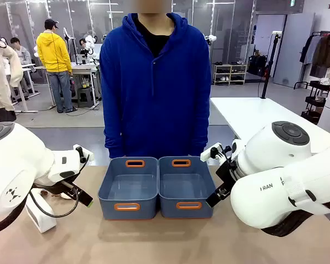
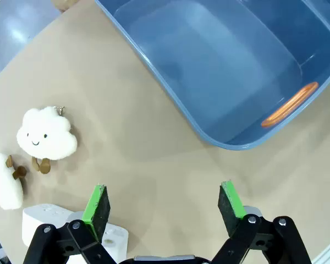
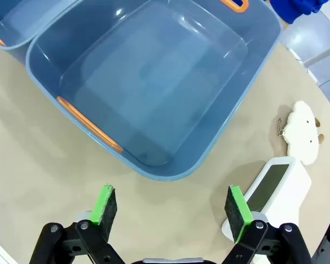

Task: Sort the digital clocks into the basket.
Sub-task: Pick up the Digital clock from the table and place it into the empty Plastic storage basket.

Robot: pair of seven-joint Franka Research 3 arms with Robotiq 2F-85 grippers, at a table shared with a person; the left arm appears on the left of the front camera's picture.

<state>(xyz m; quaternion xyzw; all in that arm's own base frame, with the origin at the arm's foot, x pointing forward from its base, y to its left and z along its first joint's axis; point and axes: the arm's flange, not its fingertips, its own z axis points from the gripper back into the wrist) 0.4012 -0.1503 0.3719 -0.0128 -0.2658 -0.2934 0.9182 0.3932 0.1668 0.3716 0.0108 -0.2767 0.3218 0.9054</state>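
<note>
Two alike blue-grey baskets stand side by side mid-table, the left basket [image 1: 128,188] and the right basket [image 1: 185,187], both empty; I cannot tell which is the task's. One white digital clock [image 1: 40,218] lies under my left arm, and it lies at my left fingers' base in the left wrist view [image 2: 49,217]. Another digital clock [image 3: 275,190], dark screen up, lies by my right finger. My left gripper [image 1: 88,179] [image 2: 164,203] hangs open over bare table beside a basket [image 2: 220,66]. My right gripper [image 1: 208,179] [image 3: 170,209] is open too, just short of a basket [image 3: 154,82].
Two white cloud plush toys [image 2: 47,135] [image 2: 4,181] lie near the left clock. A third plush [image 3: 303,132] lies beyond the right clock. A person in a blue hoodie [image 1: 154,82] stands at the far edge behind the baskets. Bare table lies in front of the baskets.
</note>
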